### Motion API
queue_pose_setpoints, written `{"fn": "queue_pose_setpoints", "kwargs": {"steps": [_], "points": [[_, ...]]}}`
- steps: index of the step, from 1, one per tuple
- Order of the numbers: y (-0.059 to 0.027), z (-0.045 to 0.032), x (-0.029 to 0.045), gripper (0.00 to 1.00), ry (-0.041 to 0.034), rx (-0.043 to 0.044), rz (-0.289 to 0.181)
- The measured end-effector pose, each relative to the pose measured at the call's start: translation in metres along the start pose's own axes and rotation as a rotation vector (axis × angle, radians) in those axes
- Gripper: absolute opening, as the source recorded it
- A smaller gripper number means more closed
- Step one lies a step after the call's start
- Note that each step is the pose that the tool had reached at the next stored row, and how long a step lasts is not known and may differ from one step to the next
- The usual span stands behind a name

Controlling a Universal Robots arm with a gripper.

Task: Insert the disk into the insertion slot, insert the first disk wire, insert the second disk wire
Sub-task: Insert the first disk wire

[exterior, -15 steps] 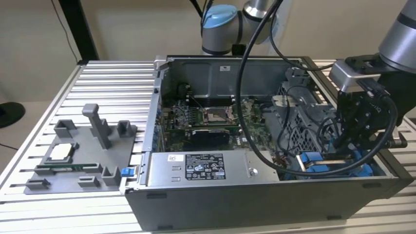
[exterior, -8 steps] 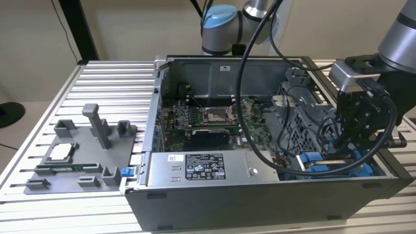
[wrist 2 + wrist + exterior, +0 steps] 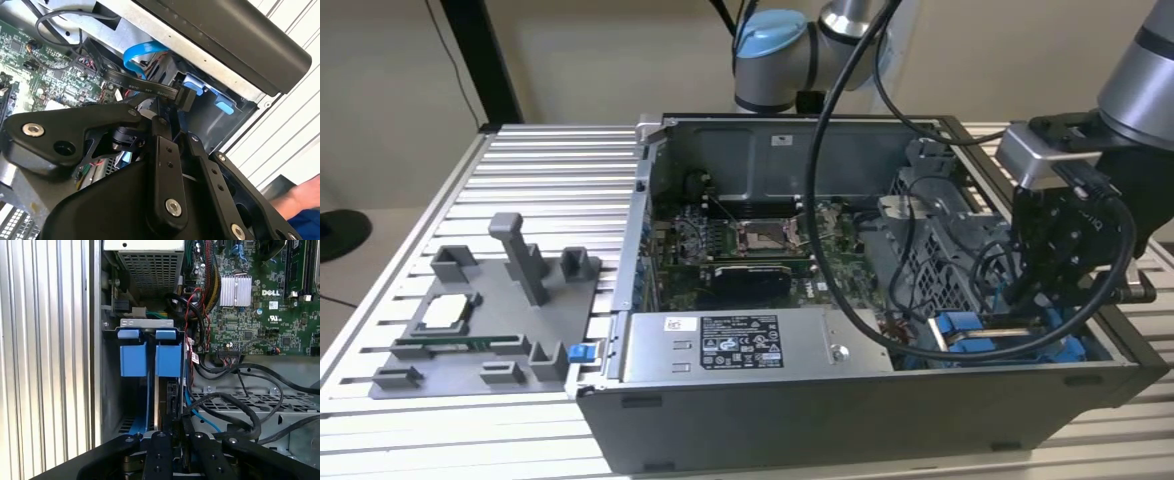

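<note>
The gripper (image 3: 175, 120) is seen with its black fingers (image 3: 162, 150) drawn close together. A black connector (image 3: 185, 97) at the end of a flat black wire (image 3: 135, 82) appears to be pinched at their tips. The wire runs back from the connector across the case's interior, and a blue wire (image 3: 140, 52) is curled just behind it.

The disk (image 3: 134, 362) is found seated in the insertion slot (image 3: 125, 424). The two tabs of its blue carrier frame are turned outward, side by side. It lies directly ahead of the gripper. In the first wrist view the held connector is lined up just beside the carrier's blue end. Whether the connector touches the disk cannot be told.

In the exterior view the arm (image 3: 1141, 70) enters from the exterior view's right. Its wrist is pointed down into the open computer case (image 3: 854, 410), at the corner nearest the exterior view's right. The gripper is lowered there among the blue parts, just beside the end of the silver power supply box (image 3: 747, 345). The case is laid on its side on the ribbed metal desk (image 3: 547, 170). A grey fixture tray (image 3: 467, 330) is set close beside the case, on the exterior view's left.
</note>
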State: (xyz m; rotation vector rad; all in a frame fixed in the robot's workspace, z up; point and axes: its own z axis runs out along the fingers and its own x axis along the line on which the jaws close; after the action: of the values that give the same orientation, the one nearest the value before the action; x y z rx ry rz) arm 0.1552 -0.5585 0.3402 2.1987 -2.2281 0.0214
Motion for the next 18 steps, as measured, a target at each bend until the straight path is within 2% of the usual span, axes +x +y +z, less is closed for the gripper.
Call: {"fn": "queue_pose_setpoints", "kwargs": {"steps": [9,15,18], "points": [[-0.0003,0.0019,0.0,0.0,0.0003,-0.0001,0.0],[-0.0006,0.0083,-0.0001,0.0,0.0018,-0.0001,0.0],[-0.0007,0.0131,-0.0002,0.0,0.0002,-0.0001,0.0]]}}
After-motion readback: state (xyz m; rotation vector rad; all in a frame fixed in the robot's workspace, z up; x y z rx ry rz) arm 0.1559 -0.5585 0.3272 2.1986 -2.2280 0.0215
